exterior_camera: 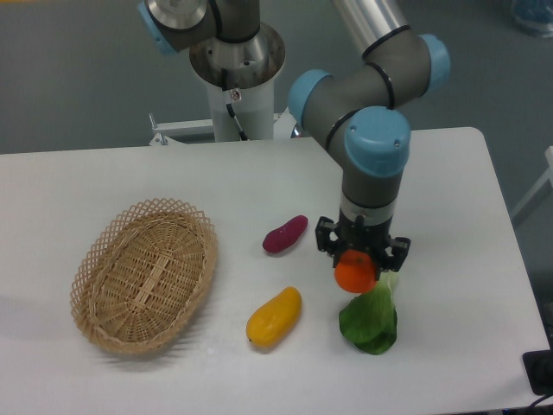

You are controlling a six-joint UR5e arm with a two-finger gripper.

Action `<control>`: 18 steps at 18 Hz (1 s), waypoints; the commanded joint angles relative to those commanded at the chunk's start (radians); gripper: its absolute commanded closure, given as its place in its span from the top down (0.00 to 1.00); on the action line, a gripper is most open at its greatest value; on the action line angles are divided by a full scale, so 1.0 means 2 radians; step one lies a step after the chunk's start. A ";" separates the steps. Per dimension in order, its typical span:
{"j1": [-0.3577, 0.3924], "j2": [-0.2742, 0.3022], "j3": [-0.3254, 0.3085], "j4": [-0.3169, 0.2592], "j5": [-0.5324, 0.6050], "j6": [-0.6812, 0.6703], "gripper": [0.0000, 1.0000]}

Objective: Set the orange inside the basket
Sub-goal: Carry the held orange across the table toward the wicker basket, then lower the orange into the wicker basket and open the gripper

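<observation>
- The black two-finger hand (360, 258) grips the small round bright-orange fruit (355, 274) above the white surface (449, 216).
- The oval tan wicker basket (144, 275) sits well apart, to the hand's left in the view.

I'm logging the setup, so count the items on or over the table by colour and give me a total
Orange: 1, the orange in the gripper
Yellow: 1, mango-like fruit
Purple: 1, sweet potato
Green: 1, leafy vegetable
Tan: 1, basket
Total: 5

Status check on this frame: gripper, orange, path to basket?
Gripper shut on small round orange, above green leafy vegetable. Oval wicker basket empty, far left. Purple sweet potato, yellow mango between.
</observation>
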 joint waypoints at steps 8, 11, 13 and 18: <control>-0.080 -0.015 -0.001 0.020 0.003 -0.066 0.38; -0.112 -0.027 -0.001 0.041 0.004 -0.087 0.41; -0.135 -0.030 -0.002 0.044 0.004 -0.099 0.42; -0.192 -0.025 -0.040 0.074 0.005 -0.111 0.45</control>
